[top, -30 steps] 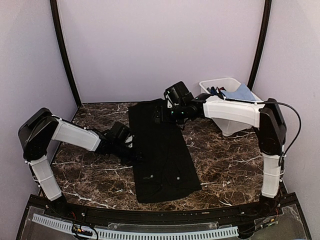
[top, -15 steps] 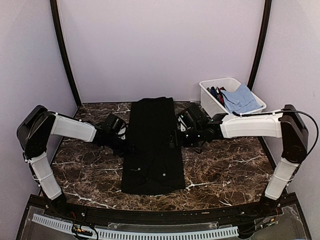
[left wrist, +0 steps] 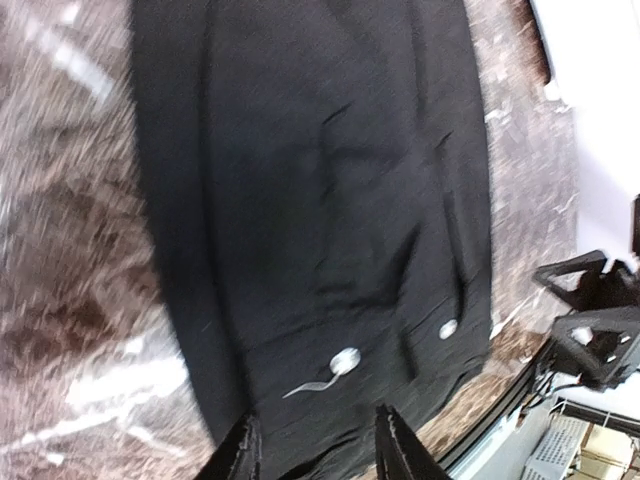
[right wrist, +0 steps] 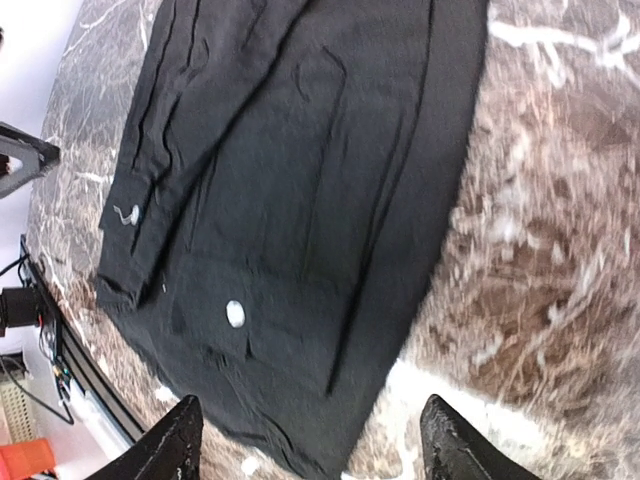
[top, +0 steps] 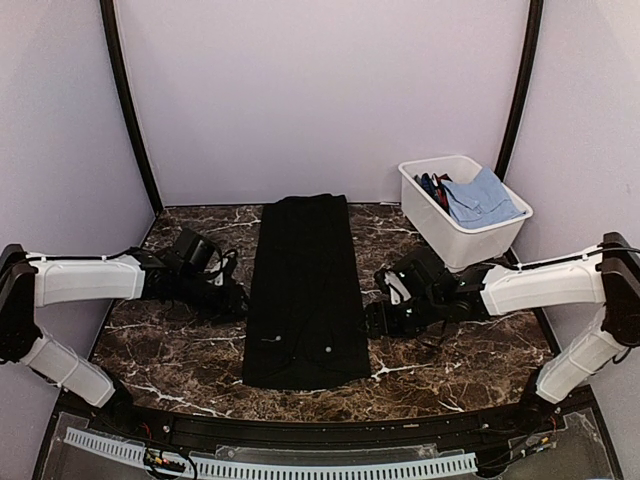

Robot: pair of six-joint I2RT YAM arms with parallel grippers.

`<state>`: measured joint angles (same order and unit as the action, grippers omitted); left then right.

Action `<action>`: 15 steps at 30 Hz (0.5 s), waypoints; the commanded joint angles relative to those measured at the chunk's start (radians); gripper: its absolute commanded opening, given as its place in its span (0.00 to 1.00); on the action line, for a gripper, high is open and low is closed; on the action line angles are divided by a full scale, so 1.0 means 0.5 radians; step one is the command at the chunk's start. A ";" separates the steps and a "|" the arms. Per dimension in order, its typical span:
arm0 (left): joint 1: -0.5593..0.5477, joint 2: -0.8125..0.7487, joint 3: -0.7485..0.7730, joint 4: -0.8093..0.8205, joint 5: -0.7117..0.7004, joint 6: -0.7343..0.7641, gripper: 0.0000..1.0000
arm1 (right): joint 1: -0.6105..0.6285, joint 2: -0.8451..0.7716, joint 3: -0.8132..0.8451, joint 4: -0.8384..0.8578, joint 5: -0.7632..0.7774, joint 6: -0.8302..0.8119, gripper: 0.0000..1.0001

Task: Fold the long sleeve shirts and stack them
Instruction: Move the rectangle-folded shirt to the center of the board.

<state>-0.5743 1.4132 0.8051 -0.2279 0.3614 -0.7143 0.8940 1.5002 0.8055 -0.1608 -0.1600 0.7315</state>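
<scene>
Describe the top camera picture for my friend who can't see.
A black shirt lies flat in a long narrow strip on a dark marble table. The left gripper and the right gripper sit beside it, one each side. A white bin of clothes stands back right.

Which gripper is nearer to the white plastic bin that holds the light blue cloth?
Right. The right gripper is in front of the white plastic bin, beside the right edge of the black cloth shirt; the left gripper is across the shirt, at its left edge.
</scene>
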 commanded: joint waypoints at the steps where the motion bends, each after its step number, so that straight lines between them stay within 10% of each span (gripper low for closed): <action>1: 0.013 -0.115 -0.224 -0.167 0.033 -0.017 0.38 | 0.016 -0.092 -0.141 0.125 -0.114 0.080 0.70; 15: 0.002 -0.028 -0.460 0.083 0.199 -0.169 0.41 | 0.025 -0.010 -0.351 0.482 -0.222 0.284 0.57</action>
<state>-0.5716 1.3769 0.6010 -0.2314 0.4370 -0.7639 0.8982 1.4799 0.6510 -0.0128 -0.2604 0.8341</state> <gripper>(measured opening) 0.401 0.580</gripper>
